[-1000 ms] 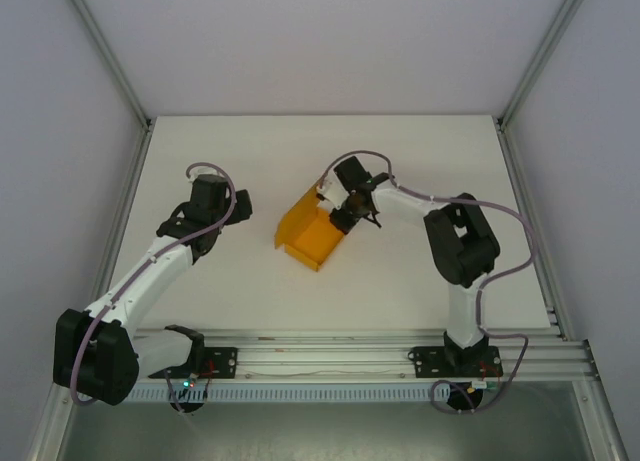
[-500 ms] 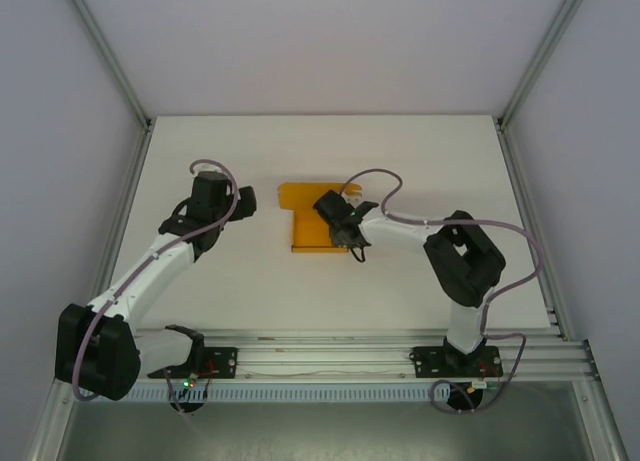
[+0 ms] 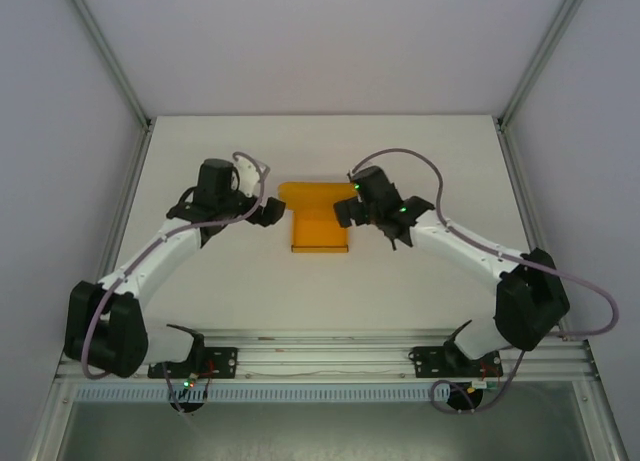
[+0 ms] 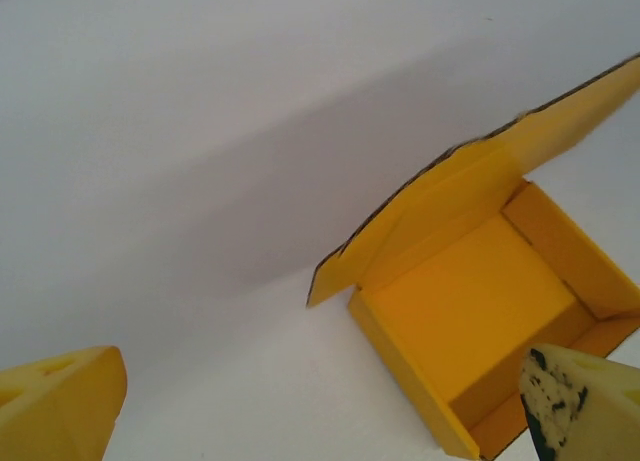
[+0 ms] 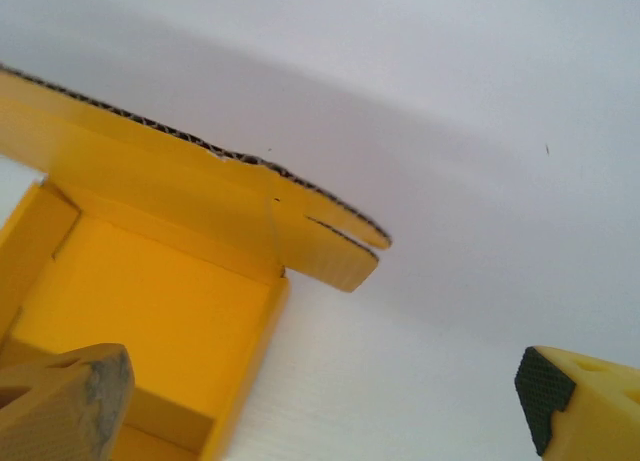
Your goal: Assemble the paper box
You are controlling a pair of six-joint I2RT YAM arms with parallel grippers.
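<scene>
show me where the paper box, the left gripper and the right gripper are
paper box (image 3: 319, 233): top external view, on its inner floor.
left gripper (image 3: 272, 213): top external view, midway between its fingertips.
right gripper (image 3: 345, 214): top external view, midway between its fingertips.

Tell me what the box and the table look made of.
Box: corrugated cardboard, matte orange-yellow. Its cut edge shows dark fluting between two thin skins. Table: smooth, matte white board, perhaps laminate or plastic. The even, dull surface gives no firmer sign.
</scene>
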